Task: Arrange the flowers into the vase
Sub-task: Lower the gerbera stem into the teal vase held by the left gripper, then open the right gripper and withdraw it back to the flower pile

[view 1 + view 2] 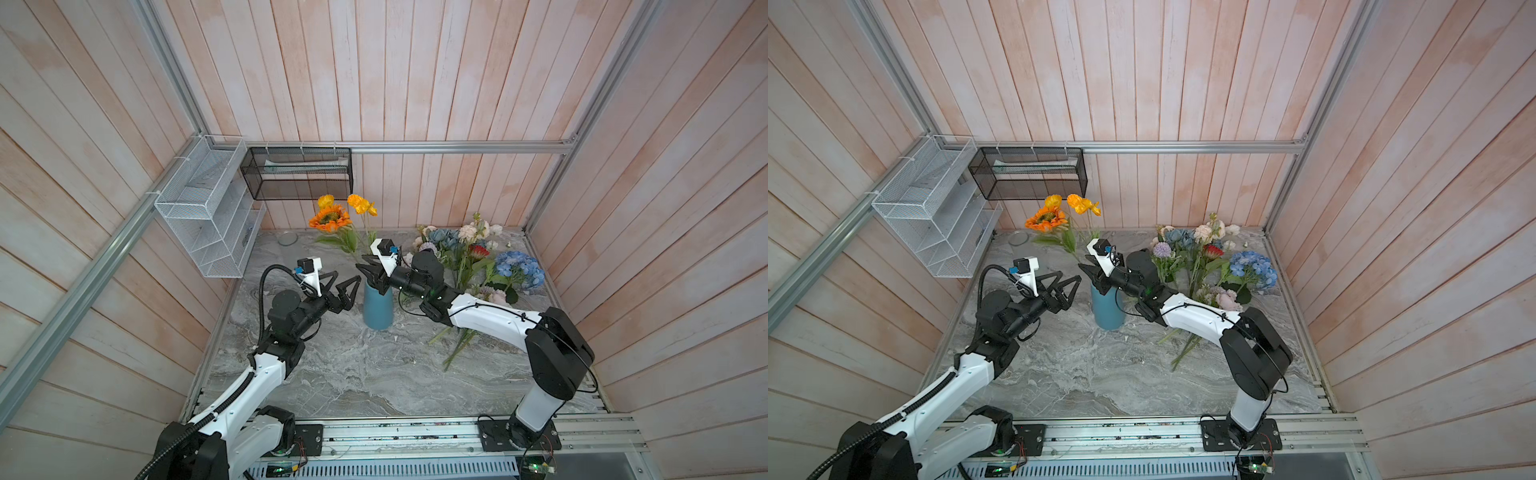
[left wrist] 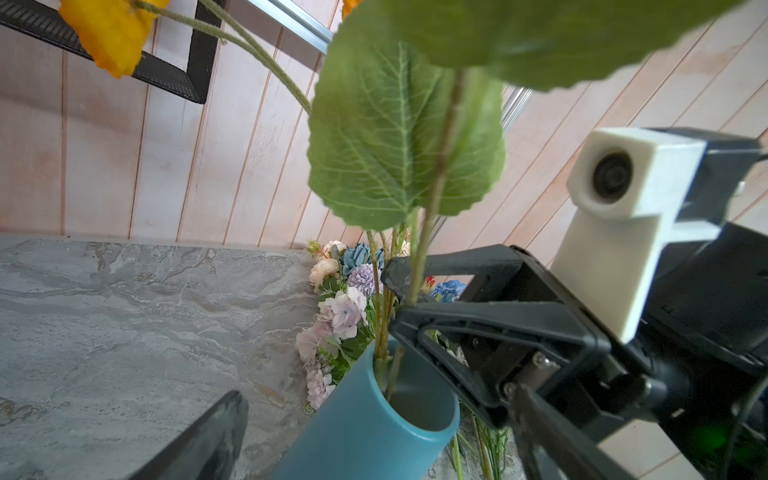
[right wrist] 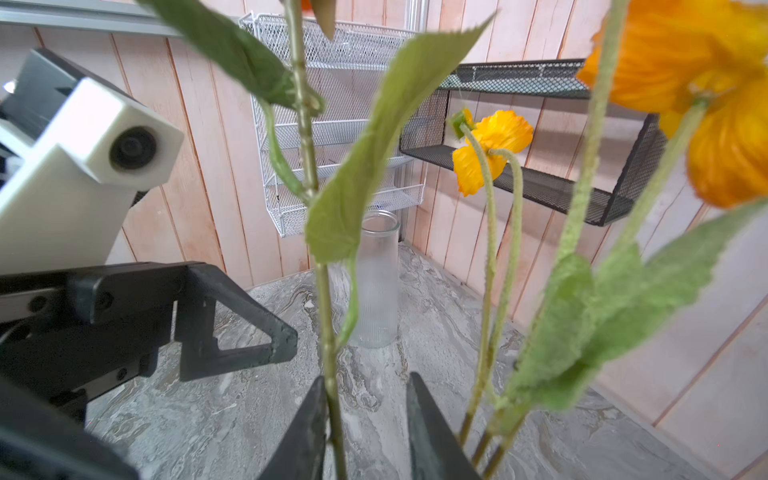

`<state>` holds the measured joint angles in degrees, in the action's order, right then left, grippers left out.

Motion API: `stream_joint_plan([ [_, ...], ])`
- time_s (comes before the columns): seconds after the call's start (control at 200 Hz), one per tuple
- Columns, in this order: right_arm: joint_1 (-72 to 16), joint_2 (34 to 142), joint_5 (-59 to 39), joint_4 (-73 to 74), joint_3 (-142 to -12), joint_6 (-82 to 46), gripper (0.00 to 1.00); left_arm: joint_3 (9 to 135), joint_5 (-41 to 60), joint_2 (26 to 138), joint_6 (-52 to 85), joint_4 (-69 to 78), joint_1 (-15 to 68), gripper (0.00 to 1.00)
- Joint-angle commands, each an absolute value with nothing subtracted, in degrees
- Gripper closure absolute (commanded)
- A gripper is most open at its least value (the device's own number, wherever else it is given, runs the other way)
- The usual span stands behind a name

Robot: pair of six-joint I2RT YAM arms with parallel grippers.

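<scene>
A blue vase (image 1: 378,307) (image 1: 1108,309) stands mid-table and holds a sunflower (image 1: 330,219) and orange poppies (image 1: 360,203). My right gripper (image 1: 362,269) (image 3: 366,378) hovers just over the vase mouth. Its jaws stand apart, and the leafy green stem (image 3: 328,332) rests against one finger only. My left gripper (image 1: 347,282) (image 2: 374,415) is wide open just left of the vase (image 2: 365,432), touching nothing. More flowers (image 1: 465,257) lie heaped on the right, among them a blue hydrangea (image 1: 520,268) and a red head (image 1: 1213,250).
A clear ribbed glass vase (image 3: 376,282) stands at the back left corner. On the walls hang a white wire rack (image 1: 208,208) and a black mesh shelf (image 1: 297,172). Loose stem ends (image 1: 455,349) stick out below the right arm.
</scene>
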<state>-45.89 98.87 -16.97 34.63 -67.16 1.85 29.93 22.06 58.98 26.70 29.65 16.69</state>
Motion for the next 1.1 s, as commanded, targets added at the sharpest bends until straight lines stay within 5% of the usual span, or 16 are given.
stream_joint_plan([
  [0.0, -46.2, 96.1, -15.3, 32.7, -66.9, 3.4, 0.65, 31.6, 21.9, 59.0, 25.6, 30.7, 17.0, 0.00],
  [0.605, -44.0, 78.9, -6.0, 27.2, -55.7, 1.1, 0.54, 34.1, 20.9, 64.4, 25.7, 32.7, 18.6, 0.00],
  [1.09, -22.0, 75.0, -1.4, 18.7, -46.6, -20.4, 0.56, 33.7, 18.0, 67.3, 24.8, 35.3, 19.1, 0.00],
])
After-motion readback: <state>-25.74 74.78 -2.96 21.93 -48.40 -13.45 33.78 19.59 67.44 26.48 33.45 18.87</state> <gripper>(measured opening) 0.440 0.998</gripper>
